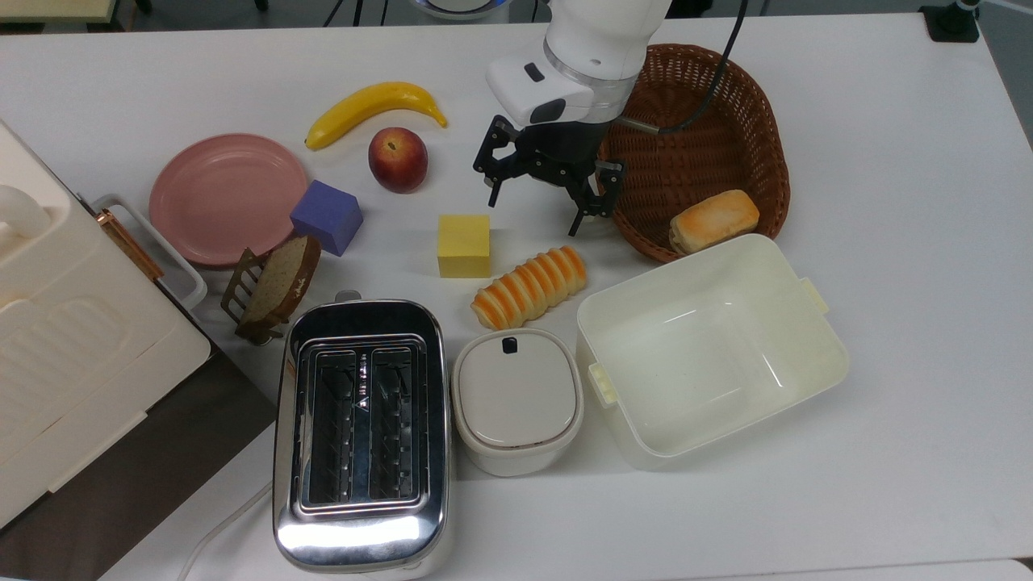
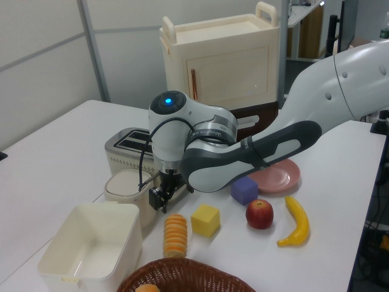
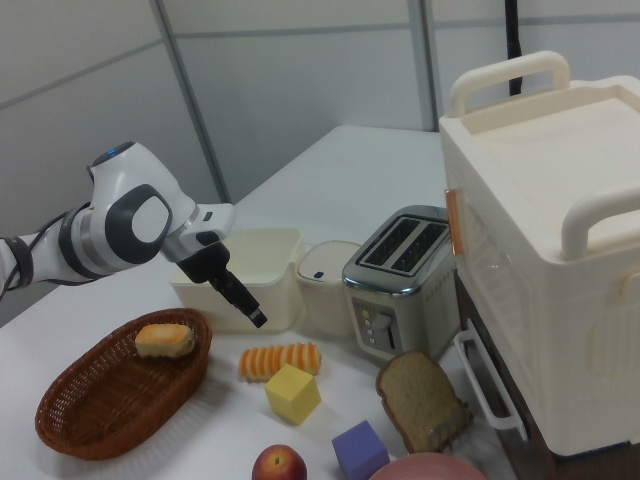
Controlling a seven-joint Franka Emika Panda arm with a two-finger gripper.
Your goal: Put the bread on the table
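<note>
One golden bun (image 1: 714, 220) lies in the wicker basket (image 1: 742, 97); bread (image 1: 529, 287) on table (image 1: 904, 242).

Lab: robot arm (image 2: 255, 152), white table (image 1: 888, 161), partition walls (image 3: 300, 90).

Orange-and-cream spiral stripes on the bread (image 1: 529, 287), lying on the plain white table (image 1: 888, 161), with a yellow cube (image 1: 464, 245) at its 10 o'clock and a cream open bin (image 1: 710, 349) at 4 o'clock in the top view. Brown weave on the wicker basket (image 1: 710, 121) around a golden bun (image 1: 714, 219). Also a pink plate (image 1: 226, 198), purple cube (image 1: 326, 216), red peach (image 1: 398, 159), yellow banana (image 1: 373, 109), chrome toaster (image 1: 360, 436), and black gripper (image 1: 539, 206) on a white arm.
</note>
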